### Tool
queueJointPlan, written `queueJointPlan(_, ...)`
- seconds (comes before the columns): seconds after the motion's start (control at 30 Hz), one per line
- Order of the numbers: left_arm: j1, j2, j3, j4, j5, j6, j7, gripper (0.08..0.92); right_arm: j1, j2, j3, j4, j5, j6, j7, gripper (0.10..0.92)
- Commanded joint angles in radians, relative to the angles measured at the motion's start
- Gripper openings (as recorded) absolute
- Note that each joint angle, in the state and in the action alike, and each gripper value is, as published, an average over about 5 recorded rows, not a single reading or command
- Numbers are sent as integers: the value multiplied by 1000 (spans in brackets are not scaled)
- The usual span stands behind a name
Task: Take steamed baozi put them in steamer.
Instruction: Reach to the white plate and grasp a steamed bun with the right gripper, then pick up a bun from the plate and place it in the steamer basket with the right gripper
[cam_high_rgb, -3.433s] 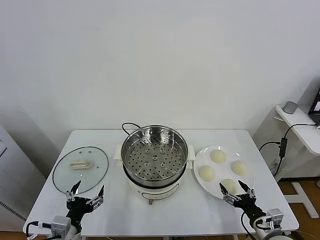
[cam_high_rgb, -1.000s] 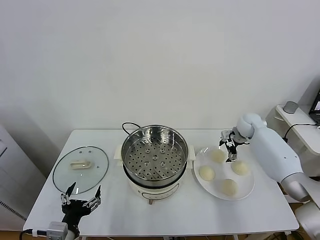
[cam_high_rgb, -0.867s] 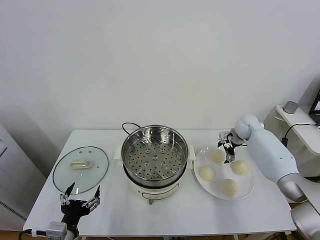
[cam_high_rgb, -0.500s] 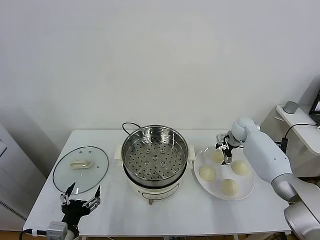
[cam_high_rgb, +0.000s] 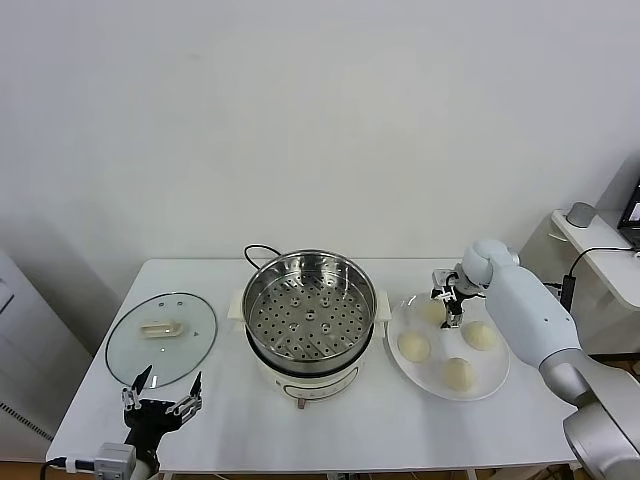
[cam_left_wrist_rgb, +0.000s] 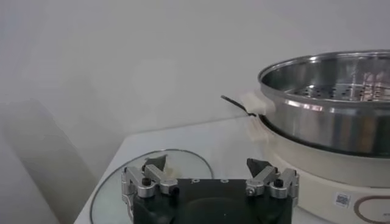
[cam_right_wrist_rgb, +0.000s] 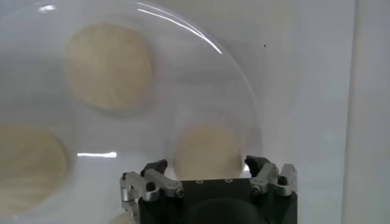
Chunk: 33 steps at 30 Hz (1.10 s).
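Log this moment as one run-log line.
right gripper: astride far bun, closing | left gripper: parked, open | steamer: empty | plate: four buns

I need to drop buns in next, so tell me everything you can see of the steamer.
The steamer is a round, shiny stainless-steel pot standing upright at the middle of the white table, uncovered. Inside sits a perforated steel tray with nothing on it. Below the steel wall is a white base with pale side handles and a black cord trailing behind. The glass lid lies flat to its left, the plate of baozi close on its right. No hand touches it.
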<state>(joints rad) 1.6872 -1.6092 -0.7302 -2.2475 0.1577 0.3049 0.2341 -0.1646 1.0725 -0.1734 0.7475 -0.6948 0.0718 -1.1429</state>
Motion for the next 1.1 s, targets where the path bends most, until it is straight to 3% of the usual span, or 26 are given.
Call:
queueJointPlan(0.03,-3,-2,3,3,0,0,0,823,4,-3,0,3,26,-4,2,589)
queueJointPlan(0.23,-12,-1,9,4,0,0,0,823,67,-75,-78,108,161,-43,-42,512)
queueJointPlan(0.43,-23,-7,18,5,19,1,-8,823,258,-125,-287,204,368,-96,-109,498)
queueJointPlan(0.7,-32,-29,19,0,43,4,-18,823,581,26,-543,109,606,-71,-211,501)
queueJointPlan(0.93,-34,-36,9,-7,44,2,-26,823,677,295,-648,-203,854,347,-294,501)
queueJointPlan(1.1,-29,-41,-1,-10,40,2,-29,823,671,358,-719,-186,854,563,-313,501)
